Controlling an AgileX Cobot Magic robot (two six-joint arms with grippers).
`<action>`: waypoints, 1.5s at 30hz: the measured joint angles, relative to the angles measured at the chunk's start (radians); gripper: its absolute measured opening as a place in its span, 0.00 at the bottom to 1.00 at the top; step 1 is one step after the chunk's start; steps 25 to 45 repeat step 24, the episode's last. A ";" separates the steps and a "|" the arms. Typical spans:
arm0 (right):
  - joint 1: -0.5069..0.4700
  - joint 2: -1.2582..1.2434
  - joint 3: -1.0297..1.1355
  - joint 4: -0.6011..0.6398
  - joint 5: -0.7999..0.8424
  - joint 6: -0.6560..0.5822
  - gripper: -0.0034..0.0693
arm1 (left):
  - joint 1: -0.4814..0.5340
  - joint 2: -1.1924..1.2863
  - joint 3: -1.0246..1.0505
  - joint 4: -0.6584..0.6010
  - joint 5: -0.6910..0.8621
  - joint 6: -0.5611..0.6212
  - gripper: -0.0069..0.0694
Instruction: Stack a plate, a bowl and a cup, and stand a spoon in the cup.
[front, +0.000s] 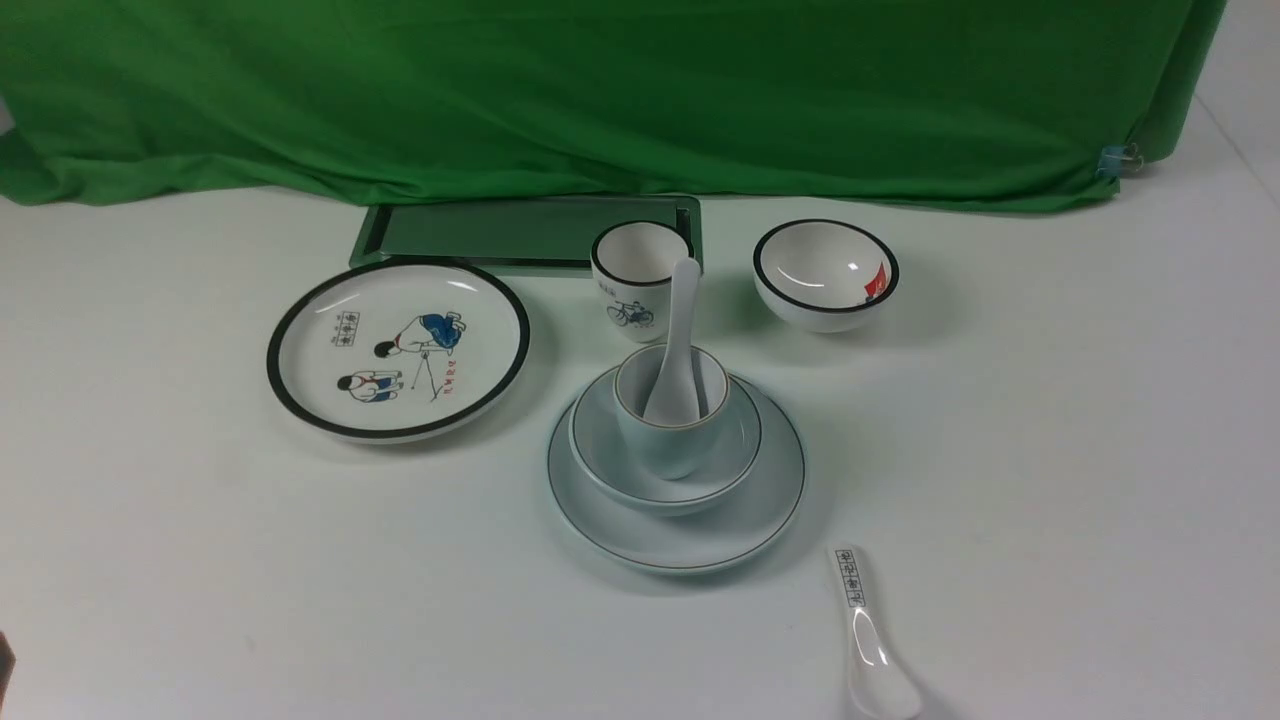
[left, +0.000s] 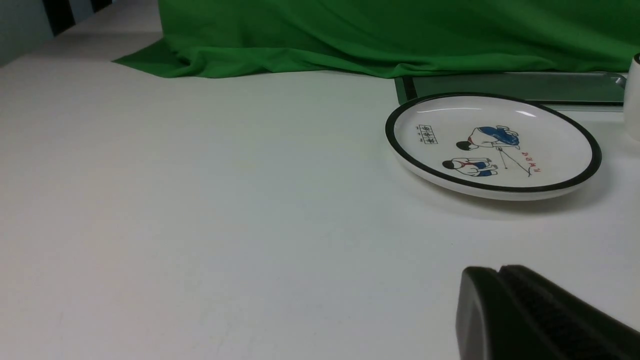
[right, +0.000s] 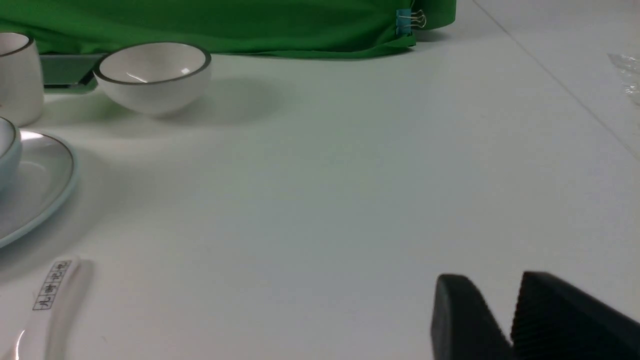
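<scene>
The plain pale plate (front: 760, 500) lies at the table's middle with the shallow bowl (front: 600, 440) on it. The pale blue cup (front: 665, 450) stands in the bowl. The plain white spoon (front: 680, 320) stands in the cup, its handle leaning back over the rim. Neither gripper shows in the front view. In the left wrist view my left gripper (left: 500, 270) is shut on nothing, well above bare table. In the right wrist view my right gripper (right: 495, 276) is open with nothing between its fingers, off to the right of the plate's edge (right: 35, 185).
A cartoon plate (front: 397, 345) lies left of the stack. Behind the stack stand a bicycle cup (front: 630, 280) and a black-rimmed bowl (front: 825, 275). A labelled spoon (front: 865, 630) lies near the front edge. A dark tray (front: 500, 232) sits under the green cloth (front: 600, 90).
</scene>
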 joint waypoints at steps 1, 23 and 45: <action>0.000 0.000 0.000 0.000 0.000 0.000 0.34 | 0.000 0.000 0.000 0.000 0.000 0.000 0.05; 0.000 0.000 0.000 0.000 0.000 0.000 0.38 | 0.000 0.000 0.000 0.016 0.000 0.000 0.05; 0.000 0.000 0.000 0.000 0.000 0.000 0.38 | 0.000 0.000 0.000 0.016 0.000 0.000 0.05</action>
